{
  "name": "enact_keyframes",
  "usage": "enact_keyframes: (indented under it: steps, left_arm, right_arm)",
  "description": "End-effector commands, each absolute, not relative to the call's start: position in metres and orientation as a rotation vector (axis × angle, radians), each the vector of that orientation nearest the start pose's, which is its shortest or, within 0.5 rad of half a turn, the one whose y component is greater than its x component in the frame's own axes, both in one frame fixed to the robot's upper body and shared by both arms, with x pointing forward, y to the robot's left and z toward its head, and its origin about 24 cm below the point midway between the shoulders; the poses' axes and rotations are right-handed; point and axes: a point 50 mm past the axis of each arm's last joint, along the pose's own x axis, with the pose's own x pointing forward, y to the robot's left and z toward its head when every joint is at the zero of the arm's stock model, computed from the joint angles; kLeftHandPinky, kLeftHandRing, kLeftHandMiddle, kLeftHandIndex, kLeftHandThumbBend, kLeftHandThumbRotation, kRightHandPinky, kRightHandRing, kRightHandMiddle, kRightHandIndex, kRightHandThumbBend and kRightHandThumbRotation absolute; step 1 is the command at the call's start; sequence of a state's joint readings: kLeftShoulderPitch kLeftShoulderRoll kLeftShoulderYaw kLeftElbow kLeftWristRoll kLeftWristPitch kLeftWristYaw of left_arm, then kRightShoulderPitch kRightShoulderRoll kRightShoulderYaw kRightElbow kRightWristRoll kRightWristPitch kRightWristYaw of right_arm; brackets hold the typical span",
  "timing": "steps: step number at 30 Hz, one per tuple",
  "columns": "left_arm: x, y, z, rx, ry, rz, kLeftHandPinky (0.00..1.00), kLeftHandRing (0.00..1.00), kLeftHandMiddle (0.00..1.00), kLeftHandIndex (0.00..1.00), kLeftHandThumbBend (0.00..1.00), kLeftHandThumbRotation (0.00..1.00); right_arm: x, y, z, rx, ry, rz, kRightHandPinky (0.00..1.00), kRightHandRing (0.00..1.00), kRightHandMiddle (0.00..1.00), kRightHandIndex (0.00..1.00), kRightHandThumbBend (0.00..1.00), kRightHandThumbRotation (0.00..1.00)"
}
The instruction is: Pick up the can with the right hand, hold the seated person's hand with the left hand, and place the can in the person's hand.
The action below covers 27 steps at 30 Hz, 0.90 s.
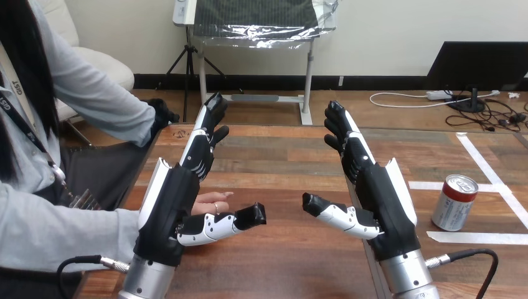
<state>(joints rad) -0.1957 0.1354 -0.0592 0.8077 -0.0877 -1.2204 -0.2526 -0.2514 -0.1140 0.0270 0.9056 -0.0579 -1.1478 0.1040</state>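
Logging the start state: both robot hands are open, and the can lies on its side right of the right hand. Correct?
Not quite. The head view shows the can standing upright, not on its side, right of the right hand. Both that and the left hand are open.

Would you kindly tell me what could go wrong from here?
The can stands upright, out to the side of the open right robot hand; a sideways reach might knock it over. The person's hand lies partly hidden behind the open left robot hand, which might press on it coming down.
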Motion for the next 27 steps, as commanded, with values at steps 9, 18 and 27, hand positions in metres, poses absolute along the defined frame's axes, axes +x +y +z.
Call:
enact_keyframes:
  steps: [9, 18, 27]
  left_arm:
    - [0.2515, 0.1541, 0.0426, 0.131, -0.677, -0.29, 0.95, 1.0, 1.0, 1.0, 1.0, 0.48]
    - [0.2512, 0.1547, 0.0424, 0.133, -0.679, -0.286, 0.95, 1.0, 1.0, 1.0, 1.0, 0.48]
    - [0.2514, 0.1552, 0.0419, 0.13, -0.674, -0.284, 0.94, 1.0, 1.0, 1.0, 1.0, 0.49]
  right_arm:
    - [0.2676, -0.1501, 0.0357, -0.181, -0.588, 0.238, 0.96, 0.99, 0.99, 0.99, 1.0, 0.59]
    - [0.2677, -0.1517, 0.0366, -0.189, -0.592, 0.233, 0.95, 0.98, 0.99, 0.99, 1.0, 0.59]
    - [0.2704, -0.1564, 0.0401, -0.211, -0.6, 0.211, 0.94, 0.97, 0.98, 0.98, 1.0, 0.59]
